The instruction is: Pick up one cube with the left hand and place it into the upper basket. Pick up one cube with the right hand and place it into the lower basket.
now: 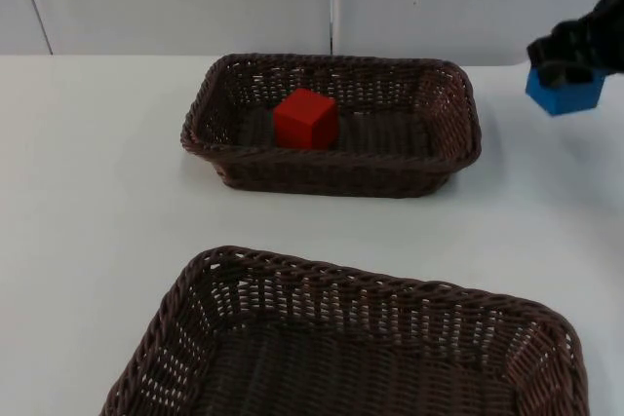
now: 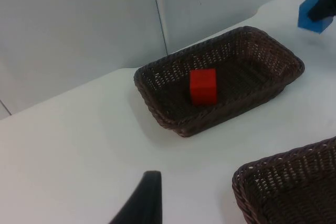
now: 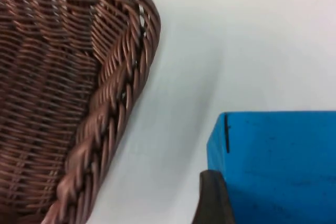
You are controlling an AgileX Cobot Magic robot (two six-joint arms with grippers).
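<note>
Red cube (image 1: 306,119) sits inside the upper basket (image 1: 444,158). To that basket's right, the right gripper (image 1: 565,65) is closed on the blue cube (image 1: 565,93), above the white table (image 1: 88,192). Lower basket (image 1: 244,284) holds nothing. The left arm waits; its gripper (image 2: 139,203) is open.

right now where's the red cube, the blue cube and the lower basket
red cube (image 1: 305,119): top view, on its front face, inside the upper basket.
blue cube (image 1: 565,94): top view, on its front face, below the right end effector.
lower basket (image 1: 370,282): top view, on the white table.
</note>
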